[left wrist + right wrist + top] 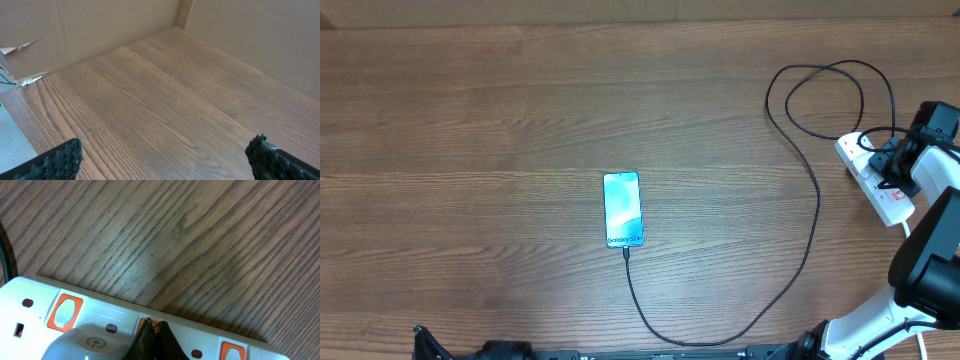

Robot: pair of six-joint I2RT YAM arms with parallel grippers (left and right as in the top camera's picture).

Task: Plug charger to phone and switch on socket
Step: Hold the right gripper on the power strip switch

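The phone (623, 209) lies flat mid-table with its light blue screen up. The thin black charger cable (810, 190) runs from the phone's near end, where its plug (624, 249) sits against the phone, in a long curve to the white socket strip (876, 180) at the right edge. My right gripper (892, 168) is shut, and its fingertips (153, 326) press on an orange-framed switch (149, 325) of the strip (30, 295). A white adapter (85, 342) sits in the strip next to the fingers. My left gripper (165, 155) is open and empty above bare wood.
Cardboard walls (235, 30) stand around the far sides of the table. The strip's other orange switches (64, 312) show to the left and right of the fingers. The right arm's white body (930, 250) hangs over the right front corner.
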